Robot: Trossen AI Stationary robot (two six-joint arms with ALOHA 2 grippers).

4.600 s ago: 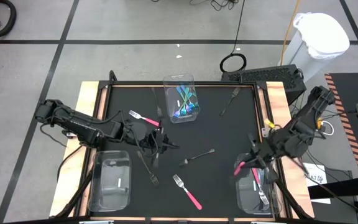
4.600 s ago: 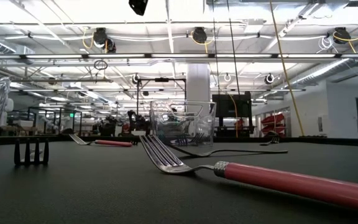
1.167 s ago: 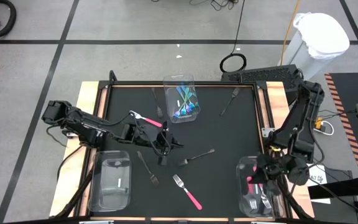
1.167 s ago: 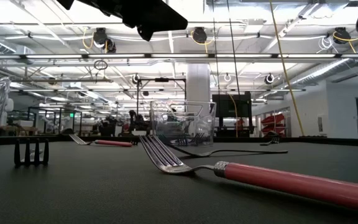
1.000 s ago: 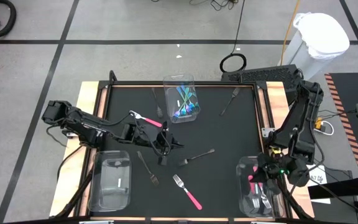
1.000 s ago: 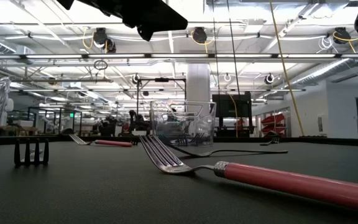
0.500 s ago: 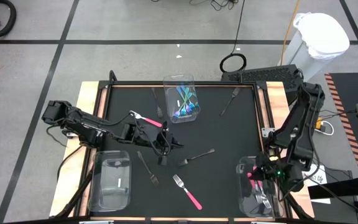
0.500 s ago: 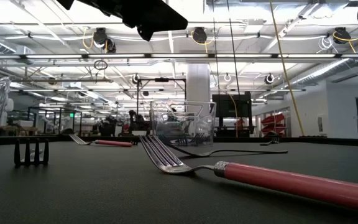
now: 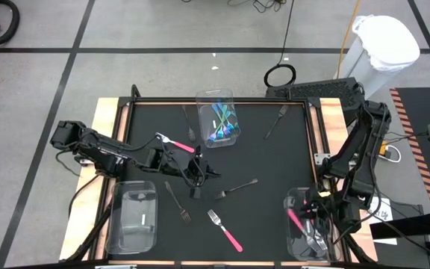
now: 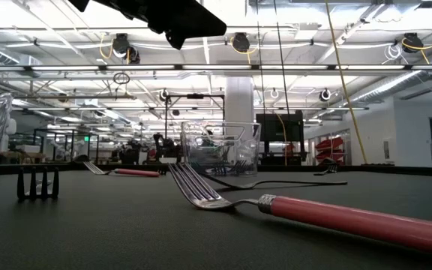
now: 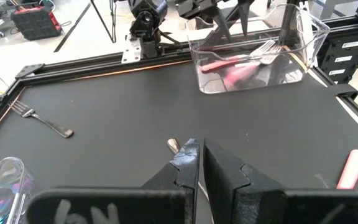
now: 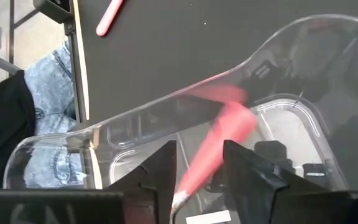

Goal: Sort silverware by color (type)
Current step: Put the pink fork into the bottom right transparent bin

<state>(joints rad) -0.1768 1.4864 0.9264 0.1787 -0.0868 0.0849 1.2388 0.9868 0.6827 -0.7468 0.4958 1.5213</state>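
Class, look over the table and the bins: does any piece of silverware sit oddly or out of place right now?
Yes. A pink-handled fork lies slanted against the wall of the right-hand bin under the right gripper, whose fingers are open; its handle is inside, below the rim.

A pink-handled fork (image 10: 291,208) lies nearest, a clear bin (image 10: 220,148) standing behind it
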